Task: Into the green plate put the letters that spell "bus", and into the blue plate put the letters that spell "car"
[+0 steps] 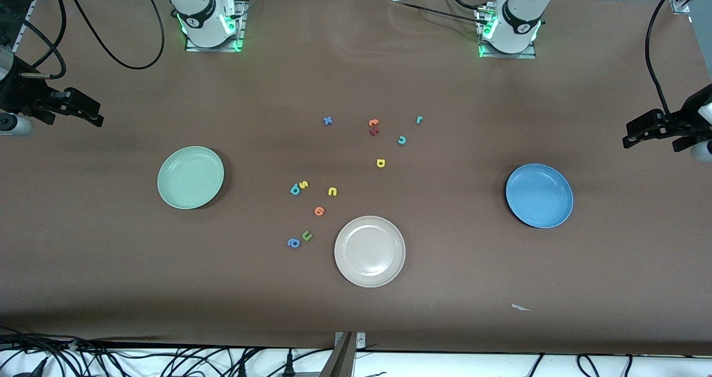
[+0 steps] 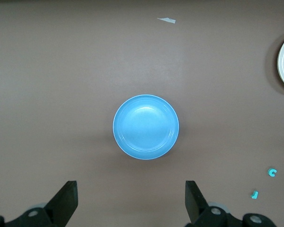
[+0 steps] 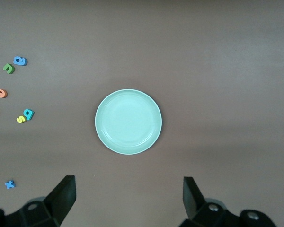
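Front view: letters b [image 1: 294,189], s [image 1: 303,184], u [image 1: 332,191], c [image 1: 401,140], a [image 1: 380,163], r [image 1: 419,119] lie mid-table between green plate [image 1: 191,177] and blue plate [image 1: 539,195], well apart from both grippers. Left wrist view: left gripper [image 2: 131,198] spread wide, empty, over table beside blue plate. Right wrist view: right gripper [image 3: 128,196] spread wide, empty, beside green plate.

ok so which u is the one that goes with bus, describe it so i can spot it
Start at the beige plate, the plate nearest the front camera. Farther from the camera, between it and the yellow a, lies the yellow u, level with the touching blue b and yellow s. The only other u is the green u, which sits beside the blue a, nearer the camera.
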Available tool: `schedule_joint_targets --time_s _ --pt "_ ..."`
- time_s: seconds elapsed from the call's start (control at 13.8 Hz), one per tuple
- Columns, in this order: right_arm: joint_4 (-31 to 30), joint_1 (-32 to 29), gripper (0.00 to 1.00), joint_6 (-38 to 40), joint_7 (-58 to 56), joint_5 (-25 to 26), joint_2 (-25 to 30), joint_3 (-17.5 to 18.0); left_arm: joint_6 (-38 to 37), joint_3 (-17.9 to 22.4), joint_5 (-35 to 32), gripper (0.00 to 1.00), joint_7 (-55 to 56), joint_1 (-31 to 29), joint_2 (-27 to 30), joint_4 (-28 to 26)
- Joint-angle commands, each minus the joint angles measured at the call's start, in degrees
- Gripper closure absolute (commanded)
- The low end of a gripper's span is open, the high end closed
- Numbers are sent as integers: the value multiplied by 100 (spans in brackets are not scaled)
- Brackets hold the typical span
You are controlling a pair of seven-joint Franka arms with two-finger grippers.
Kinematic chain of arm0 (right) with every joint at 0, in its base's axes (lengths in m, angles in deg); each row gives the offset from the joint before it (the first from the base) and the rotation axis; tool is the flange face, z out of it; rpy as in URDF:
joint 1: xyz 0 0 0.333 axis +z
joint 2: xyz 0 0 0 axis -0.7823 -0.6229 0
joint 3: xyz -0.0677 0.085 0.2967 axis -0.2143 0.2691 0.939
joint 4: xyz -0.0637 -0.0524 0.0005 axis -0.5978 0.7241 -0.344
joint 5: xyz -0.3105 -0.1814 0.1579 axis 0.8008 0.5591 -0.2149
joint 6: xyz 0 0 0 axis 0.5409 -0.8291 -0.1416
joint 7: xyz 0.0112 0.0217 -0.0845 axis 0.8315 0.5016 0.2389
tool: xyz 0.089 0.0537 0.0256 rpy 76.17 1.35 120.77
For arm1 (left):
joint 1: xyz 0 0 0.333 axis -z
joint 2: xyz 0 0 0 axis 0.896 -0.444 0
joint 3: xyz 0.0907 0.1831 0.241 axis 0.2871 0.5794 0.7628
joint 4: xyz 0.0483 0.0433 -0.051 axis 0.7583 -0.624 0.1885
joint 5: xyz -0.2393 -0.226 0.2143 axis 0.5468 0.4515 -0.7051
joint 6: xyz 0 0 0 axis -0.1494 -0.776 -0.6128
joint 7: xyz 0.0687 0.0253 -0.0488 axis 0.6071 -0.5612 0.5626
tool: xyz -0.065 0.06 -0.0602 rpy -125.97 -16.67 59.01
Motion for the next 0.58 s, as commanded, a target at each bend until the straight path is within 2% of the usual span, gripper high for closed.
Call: schedule_joint_targets --time_s 0.0,0.51 --pt "113 15 0 100 -26 -8 -30 2 25 -72 -85 0 -79 59 40 -26" --pt "113 24 0 109 -26 -8 -30 2 25 -81 -120 0 -79 50 40 -26"
